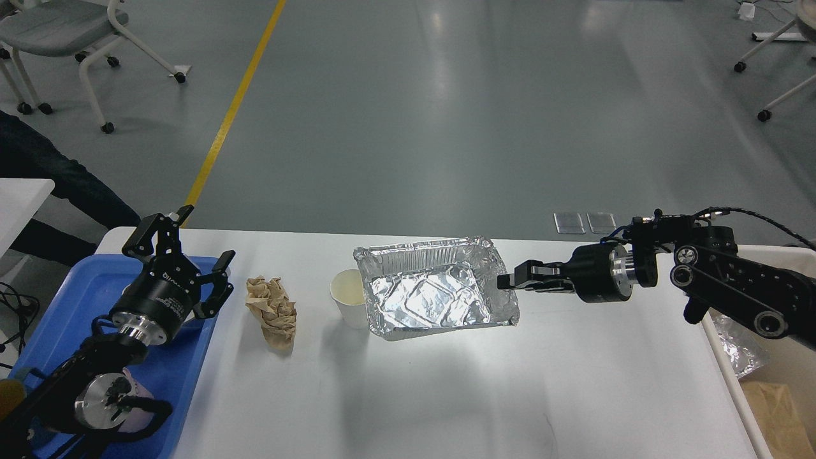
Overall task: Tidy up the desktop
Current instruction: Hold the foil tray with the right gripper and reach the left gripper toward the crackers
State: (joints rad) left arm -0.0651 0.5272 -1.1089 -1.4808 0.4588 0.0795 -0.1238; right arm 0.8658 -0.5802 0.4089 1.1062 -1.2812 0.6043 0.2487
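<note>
A crumpled aluminium foil tray (433, 290) is held above the white desktop's centre. A white paper cup (349, 301) stands behind the tray's left side. A crumpled brown paper wad (273, 312) lies further left. My right gripper (508, 280) reaches in from the right, and its fingers are closed on the foil tray's right rim. My left gripper (209, 234) is open and empty. It hovers over the blue tray's far right corner, just left of the paper wad.
A blue plastic tray (185, 370) sits at the desktop's left end under my left arm. A beige bin (774, 382) holding foil and brown paper stands off the right end. Wheeled chairs and a person's legs are on the floor beyond.
</note>
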